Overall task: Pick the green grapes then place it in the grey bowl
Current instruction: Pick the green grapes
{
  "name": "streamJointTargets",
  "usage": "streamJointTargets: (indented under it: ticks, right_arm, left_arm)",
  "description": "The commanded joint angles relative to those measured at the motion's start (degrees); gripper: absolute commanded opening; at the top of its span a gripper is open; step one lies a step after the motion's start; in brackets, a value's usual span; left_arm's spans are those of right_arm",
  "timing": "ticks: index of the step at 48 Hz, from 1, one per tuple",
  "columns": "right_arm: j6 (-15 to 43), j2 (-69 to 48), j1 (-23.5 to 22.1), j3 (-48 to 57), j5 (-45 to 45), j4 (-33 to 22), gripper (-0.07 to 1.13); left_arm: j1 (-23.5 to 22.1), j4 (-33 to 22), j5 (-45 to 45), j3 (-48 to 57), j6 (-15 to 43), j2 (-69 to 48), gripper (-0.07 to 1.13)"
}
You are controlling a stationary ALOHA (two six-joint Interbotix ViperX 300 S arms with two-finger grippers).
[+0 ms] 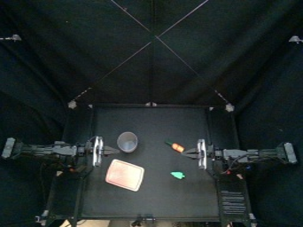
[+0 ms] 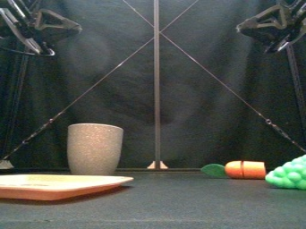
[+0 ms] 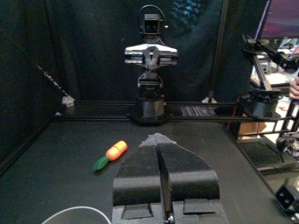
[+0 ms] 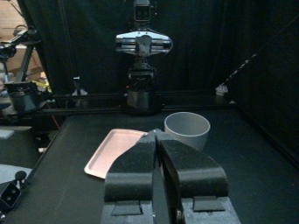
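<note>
The green grapes [image 1: 178,174] lie on the black table right of centre, near the front; in the front view the grapes [image 2: 289,173] sit at the far right. The tall grey speckled cup [image 1: 128,140] stands upright left of centre, also seen as the cup [image 2: 95,148] and the cup [image 4: 187,128]. My left gripper [image 1: 98,152] hangs raised at the table's left side, its jaws pressed together [image 3: 162,142]. On the right side my right gripper [image 1: 200,153] is raised too, jaws together [image 4: 158,135]. Neither holds anything. The grapes are hidden from both wrist views.
A flat pink tray [image 1: 126,174] lies in front of the cup, also seen as the tray [image 2: 60,184] and the tray [image 4: 111,149]. An orange toy carrot [image 1: 175,146] with a green top lies behind the grapes, seen too as the carrot [image 2: 244,169] and the carrot [image 3: 112,152].
</note>
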Motion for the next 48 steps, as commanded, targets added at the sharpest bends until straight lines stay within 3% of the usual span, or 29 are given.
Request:
streamJointTargets:
  ticks: [1, 11, 29, 36, 48]
  right_arm:
    - [0.4, 1.4, 1.2, 0.1, 0.4, 0.6, 0.13]
    - [4.8, 5.9, 4.1, -0.9, 8.2, 3.1, 0.13]
    - [18.1, 17.1, 7.7, -4.8, 20.3, 11.1, 0.16]
    - [23.5, 22.1, 8.0, -6.0, 20.7, 13.2, 0.33]
    - [28.7, 29.9, 7.9, -7.6, 21.8, 13.4, 0.87]
  left_arm:
    - [0.7, -0.1, 0.8, -1.1, 0.0, 0.6, 0.21]
    - [0.9, 0.1, 2.3, -1.0, 0.3, 0.5, 0.21]
    - [1.5, 0.4, 5.8, -0.9, 0.4, 0.5, 0.22]
    - [1.8, 0.4, 5.8, -0.8, 0.4, 0.5, 0.22]
    - [2.5, 0.4, 5.7, -0.7, 0.4, 0.6, 0.22]
